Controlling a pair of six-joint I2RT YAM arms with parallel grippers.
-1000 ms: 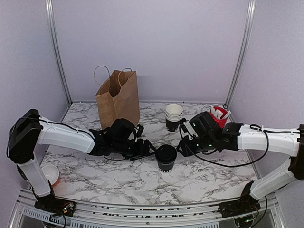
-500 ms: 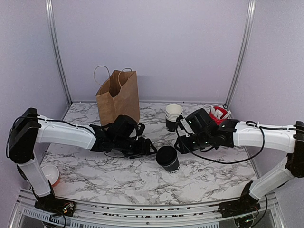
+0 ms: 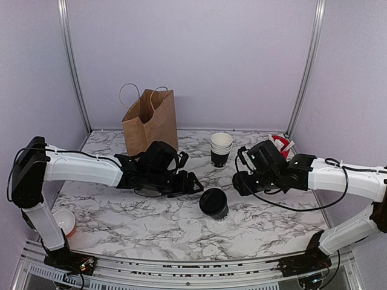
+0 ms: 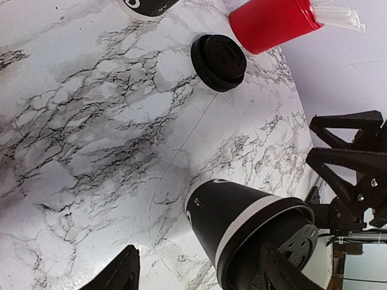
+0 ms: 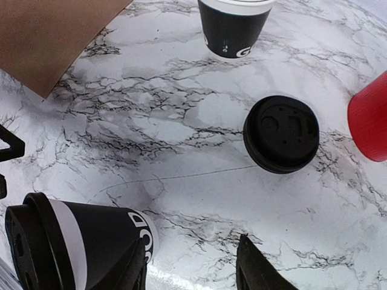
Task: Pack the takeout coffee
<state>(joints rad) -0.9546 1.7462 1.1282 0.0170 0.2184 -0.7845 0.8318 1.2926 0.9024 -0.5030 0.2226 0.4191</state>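
Coffee: the takeout coffee [image 3: 213, 203] was on the table [image 3: 151, 223], right of the brown paper bag [image 3: 151, 124] and nearer the arm bases than the bag, tipped off upright with its black lid on and the lid end turned toward the bag side; whether it lay flat or only leaned could not be told
Left end effector: your left end effector [image 3: 195, 184] stood partly open just beside the lid end, on the bag side of the cup, gripping nothing
Right end effector: your right end effector [image 3: 237, 182] was partly spread on the side of the cup away from the bag, near it but apart, with nothing between its fingers
Step in hand: by my reading you were at the pick, with the cup free and the bag not yet loaded
Doing it well: you did best to take the cup across its body below the lid, never by the lid rim, which could pop off; the round wall could roll, so a square closure with the other end effector as a stop looked wise; then up over the bag's open mouth and down upright
Left alone: a loose black lid [image 5: 281, 133], the stack of lidless cups [image 3: 221, 148] and the red cup [image 3: 279, 147], all farther right of the bag
Writing: the coffee's side showed white letters like "OD"; the stack's bottom cup showed a "G"; no whole brand name could be read
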